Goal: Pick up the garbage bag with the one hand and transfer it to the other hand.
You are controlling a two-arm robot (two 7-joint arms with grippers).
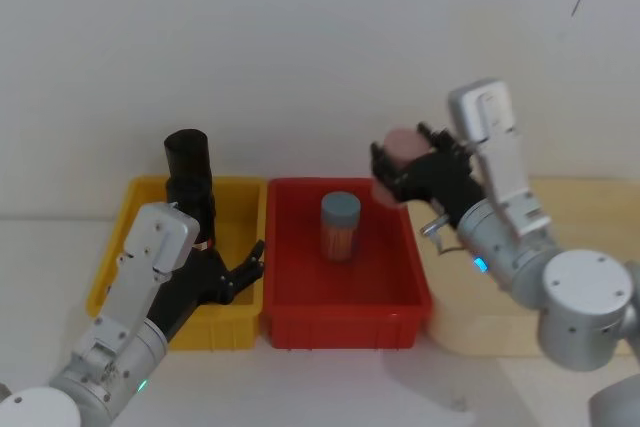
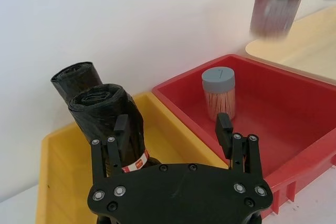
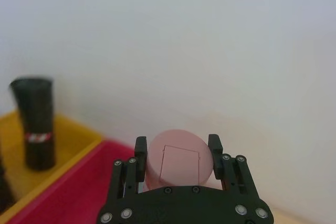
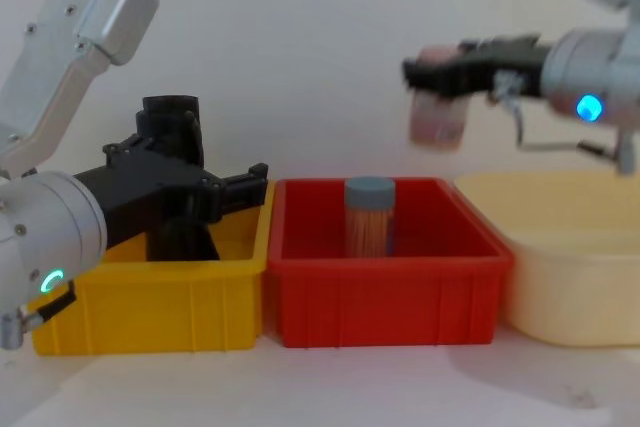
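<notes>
Two black glossy rolls stand in the yellow bin point(image 1: 232, 331). The garbage bag point(image 2: 105, 109) is the nearer roll, with a white-and-red band low on it; in the head view the garbage bag point(image 1: 192, 199) stands in front of the second roll point(image 2: 76, 77). My left gripper point(image 2: 173, 129), on the arm with the green light, hangs open over the yellow bin. One of its fingers point(image 2: 121, 125) overlaps the bag's side, and most of the bag lies outside the gap. My right gripper point(image 1: 395, 175) is raised behind the red bin's right end, shut on a pink-lidded jar point(image 3: 176, 157).
A red bin point(image 1: 300, 309) in the middle holds a jar with a grey-blue lid point(image 1: 340, 225). A cream tray point(image 1: 590, 197) sits at the right. The white wall stands close behind the bins.
</notes>
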